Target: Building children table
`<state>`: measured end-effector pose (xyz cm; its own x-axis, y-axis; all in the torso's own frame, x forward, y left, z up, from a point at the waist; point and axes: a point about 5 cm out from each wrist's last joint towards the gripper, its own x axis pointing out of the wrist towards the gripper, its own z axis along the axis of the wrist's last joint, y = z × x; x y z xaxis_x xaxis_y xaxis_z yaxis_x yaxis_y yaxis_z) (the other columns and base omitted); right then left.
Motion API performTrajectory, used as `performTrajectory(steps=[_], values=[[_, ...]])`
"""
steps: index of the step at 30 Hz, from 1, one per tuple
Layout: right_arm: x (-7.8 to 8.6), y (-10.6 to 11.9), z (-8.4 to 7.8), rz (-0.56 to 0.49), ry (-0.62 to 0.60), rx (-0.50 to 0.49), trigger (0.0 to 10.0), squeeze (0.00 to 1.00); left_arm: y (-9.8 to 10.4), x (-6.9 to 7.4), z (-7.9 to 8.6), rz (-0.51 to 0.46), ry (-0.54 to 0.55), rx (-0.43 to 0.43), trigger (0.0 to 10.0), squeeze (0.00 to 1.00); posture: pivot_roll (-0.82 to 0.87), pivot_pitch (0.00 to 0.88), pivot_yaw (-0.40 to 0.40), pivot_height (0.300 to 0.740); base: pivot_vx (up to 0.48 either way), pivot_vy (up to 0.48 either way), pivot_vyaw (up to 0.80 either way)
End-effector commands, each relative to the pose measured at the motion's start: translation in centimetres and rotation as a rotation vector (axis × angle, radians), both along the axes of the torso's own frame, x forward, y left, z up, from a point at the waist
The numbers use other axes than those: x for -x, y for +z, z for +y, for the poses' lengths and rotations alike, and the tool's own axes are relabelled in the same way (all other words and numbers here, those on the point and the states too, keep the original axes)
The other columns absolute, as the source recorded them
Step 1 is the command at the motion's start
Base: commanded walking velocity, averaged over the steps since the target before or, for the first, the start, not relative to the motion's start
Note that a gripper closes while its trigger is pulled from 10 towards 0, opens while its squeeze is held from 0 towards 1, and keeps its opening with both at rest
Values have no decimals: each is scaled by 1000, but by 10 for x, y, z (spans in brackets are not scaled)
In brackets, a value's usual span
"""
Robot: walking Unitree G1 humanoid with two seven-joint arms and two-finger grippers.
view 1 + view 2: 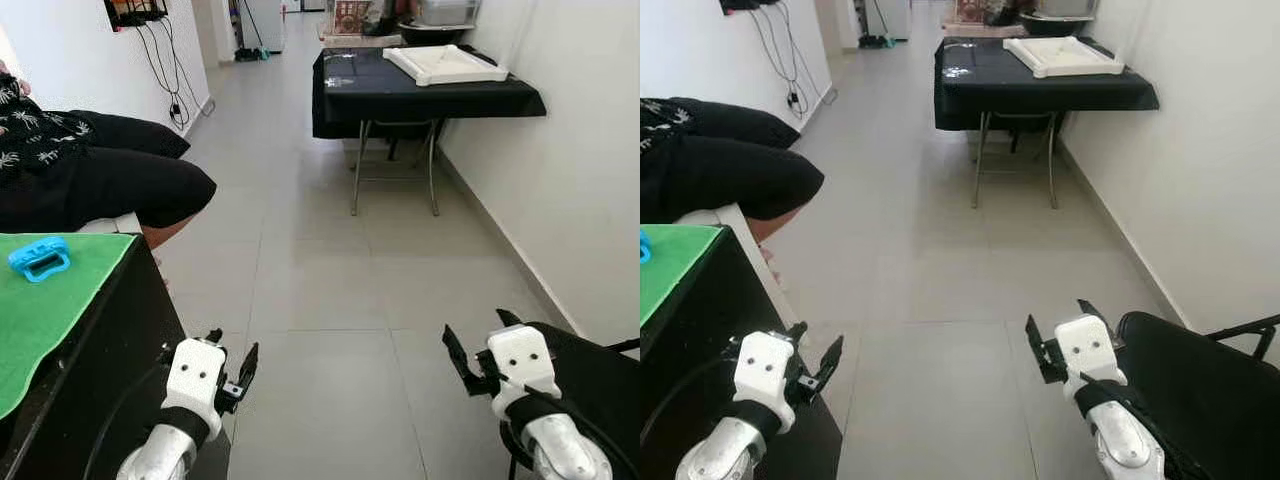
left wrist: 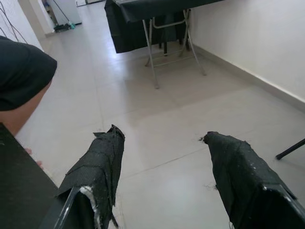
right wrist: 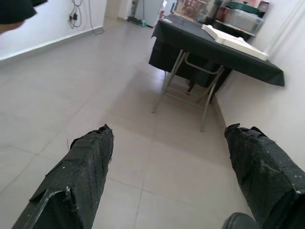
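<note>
A white flat panel [image 1: 445,63] lies on a black-draped folding table [image 1: 420,95] at the far end of the hallway. A small blue plastic part [image 1: 40,258] rests on a green mat [image 1: 45,310] covering a black table at my near left. My left gripper [image 1: 232,352] hovers low beside that black table, open and holding nothing; the left wrist view shows its fingers [image 2: 102,162] spread over bare floor tiles. My right gripper [image 1: 478,335] is open too, raised over the floor at the lower right, its fingers [image 3: 88,162] wide apart.
A person in black clothing [image 1: 100,170] sits at the left, a knee reaching toward the hallway. A black chair [image 1: 590,380] stands under my right arm. Cables [image 1: 165,60] hang on the left wall. Grey tiled floor [image 1: 330,260] runs between me and the far table.
</note>
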<state>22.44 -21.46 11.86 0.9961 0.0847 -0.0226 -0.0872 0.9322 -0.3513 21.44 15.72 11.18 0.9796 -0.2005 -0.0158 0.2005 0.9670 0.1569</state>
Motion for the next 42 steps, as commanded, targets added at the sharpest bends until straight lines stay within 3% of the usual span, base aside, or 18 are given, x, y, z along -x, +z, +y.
performTrajectory(steps=[1, 8, 18, 24, 29, 42], values=[[-1, 5, 5, -30, 16, -14, 10000, 0, -1, -1, 7, 10, 15, -39, 10000, 0, -29, 0, -23, 740, 0, 0, 0], [-10, 10, 13, -59, 10, -20, 10000, 0, 3, -1, 1, 4, -17, -46, 10000, 0, -27, 0, -23, 740, 0, 0, 0], [-23, 11, 11, -65, -44, -34, 10000, 0, 2, -1, -1, 5, -17, -40, 10000, 0, -19, 0, -33, 740, 0, 0, 0], [-30, 10, 5, -46, -116, -74, 10000, 0, 2, -2, -3, 3, -23, -39, 10000, 0, -23, 0, -32, 740, 0, 0, -800], [-31, 11, 5, -54, -122, -67, 10000, 0, 2, -3, -4, 3, -26, -39, 10000, 0, -26, 0, -35, 740, 0, 0, -800], [-36, 12, 11, -61, -92, -36, 10000, 0, 1, -4, -9, 2, -40, -38, 10000, 0, -19, 0, -40, 740, 0, -74, 0]])
